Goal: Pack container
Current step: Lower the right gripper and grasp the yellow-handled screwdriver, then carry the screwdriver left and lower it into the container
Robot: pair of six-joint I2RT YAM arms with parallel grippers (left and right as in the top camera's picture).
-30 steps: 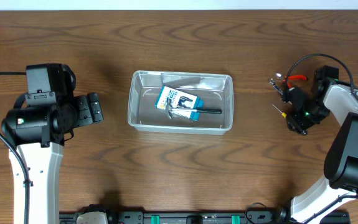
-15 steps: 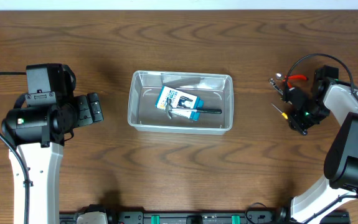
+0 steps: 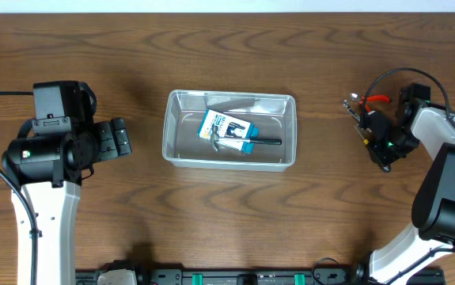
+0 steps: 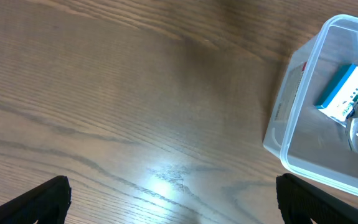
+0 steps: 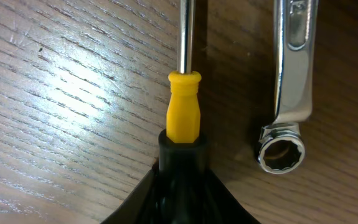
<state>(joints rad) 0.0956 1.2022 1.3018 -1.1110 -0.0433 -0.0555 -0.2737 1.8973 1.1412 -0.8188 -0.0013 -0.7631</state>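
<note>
You are working with the right gripper [image 5: 182, 179], low over the table [image 3: 330, 222] at its right side. It is looking narrow: the black fingers are meeting around the dark handle of the screwdriver [image 5: 183, 102], and I am seeing no gap there, so I am judging that it is holding the screwdriver by the handle end. The yellow neck and the metal shaft are pointing away from the wrist. A shiny wrench [image 5: 289, 68] is lying just beside the shaft, almost parallel to it, with its ring end near the fingers but not touching them.

The container [image 3: 168, 131] is standing in the middle of the table, well apart from this gripper, and it is already holding a blue-and-white box [image 3: 229, 127] with a dark-handled tool [image 3: 268, 141] lying partly on it.

To do this step well, be lifting straight up first, so the shaft is not dragging the wrench along. Be keeping the grip firm, because the long shaft may be tipping down. Then be carrying it over the rim and lowering it into the free part beside the box, along the long side.

The left gripper [image 4: 172, 200] is hanging wide and holding nothing, near the left wall of the container.
</note>
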